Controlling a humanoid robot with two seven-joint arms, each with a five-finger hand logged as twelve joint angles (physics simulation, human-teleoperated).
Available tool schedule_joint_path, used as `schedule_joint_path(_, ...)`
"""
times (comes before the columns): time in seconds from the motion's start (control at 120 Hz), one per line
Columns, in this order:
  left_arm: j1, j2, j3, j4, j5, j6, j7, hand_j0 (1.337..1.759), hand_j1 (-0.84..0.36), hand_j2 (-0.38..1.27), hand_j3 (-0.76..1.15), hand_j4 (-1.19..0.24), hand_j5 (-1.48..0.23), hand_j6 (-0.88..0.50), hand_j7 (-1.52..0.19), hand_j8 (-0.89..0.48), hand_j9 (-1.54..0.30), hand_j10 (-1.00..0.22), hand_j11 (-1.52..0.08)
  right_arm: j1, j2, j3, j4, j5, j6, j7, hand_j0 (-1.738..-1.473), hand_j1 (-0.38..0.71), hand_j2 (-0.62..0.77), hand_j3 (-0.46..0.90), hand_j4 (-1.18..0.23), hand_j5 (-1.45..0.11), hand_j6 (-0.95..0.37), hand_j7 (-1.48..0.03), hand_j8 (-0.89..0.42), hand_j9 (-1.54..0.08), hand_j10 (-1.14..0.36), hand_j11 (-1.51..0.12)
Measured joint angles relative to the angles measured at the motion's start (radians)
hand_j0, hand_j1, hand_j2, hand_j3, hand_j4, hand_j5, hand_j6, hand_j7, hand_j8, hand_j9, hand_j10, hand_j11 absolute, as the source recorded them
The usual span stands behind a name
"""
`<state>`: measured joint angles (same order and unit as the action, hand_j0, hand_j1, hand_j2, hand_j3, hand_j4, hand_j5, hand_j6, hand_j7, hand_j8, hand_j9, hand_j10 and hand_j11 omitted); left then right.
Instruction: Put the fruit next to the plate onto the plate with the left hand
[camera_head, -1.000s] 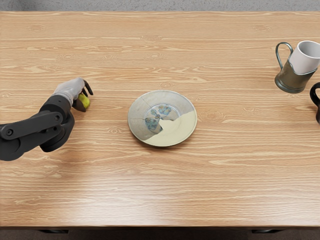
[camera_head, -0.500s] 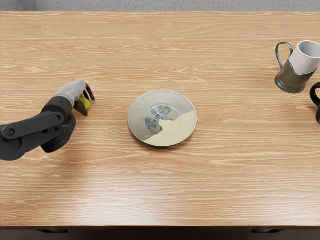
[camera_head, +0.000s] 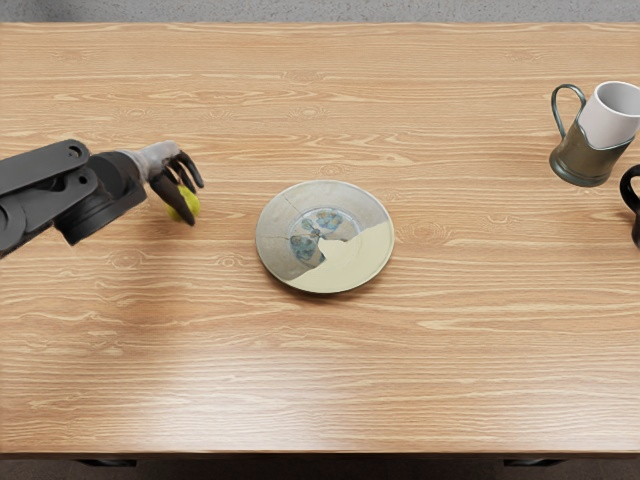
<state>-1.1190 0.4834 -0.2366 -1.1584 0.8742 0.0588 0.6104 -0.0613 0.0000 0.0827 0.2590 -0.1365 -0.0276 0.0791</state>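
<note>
Yellow-green fruit (camera_head: 188, 206) is located toward the left edge of the counter (camera_head: 320, 390), about midway between far and near edges, and well apart from the plate (camera_head: 268, 228) at the counter's centre. The left hand (camera_head: 166, 176) is over it, arm entering from the left edge. The dark fingers (camera_head: 171, 194) are curled down around the fruit's upper and left sides, pinching it; only its lower right part shows. Whether it is clear of the counter cannot be told.

Assessment: the step in hand is the carry to the plate.
- Keep the fingers closed at steady pressure; the fruit is small and round and would likely roll if it slips.
- Raise it enough to pass over the plate's raised rim before travelling toward the right edge.
- Move level, without wrist rotation.
- Release low over the plate's middle, not the sloping rim, so it settles.

A grey mug (camera_head: 580, 150) holding a white cup (camera_head: 612, 112) and a dark mug (camera_head: 633, 195) stand at the right edge, outside the path. The right arm is not visible.
</note>
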Motion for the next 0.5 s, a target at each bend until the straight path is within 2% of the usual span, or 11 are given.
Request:
schedule_joint_path(0.258, -0.005, 0.0, -0.172, 0.0, -0.1, -0.232, 0.001, 1.657, -0.39, 0.66, -0.01, -0.75, -1.02, -0.6, -1.01, -0.48, -0.99, -0.75, -1.0, 0.0, 0.0, 0.0, 0.0, 0.0, 0.0, 0.0, -1.658, -0.33, 0.0, 0.0, -0.01, -0.02, -0.01, -0.02, -0.01, -0.02, -0.01, -0.02)
schedule_joint_path(0.5, -0.034, -0.064, -0.213, 0.0, -0.114, -0.301, 0.001, 1.656, -0.41, 0.71, 0.0, -0.75, -1.01, -0.61, -1.01, -0.5, -0.99, -0.76, -1.0, 0.0, 0.0, 0.0, 0.0, 0.0, 0.0, 0.0, -1.658, -0.33, 0.0, 0.0, -0.01, -0.02, -0.01, -0.02, -0.01, -0.02, -0.01, -0.02)
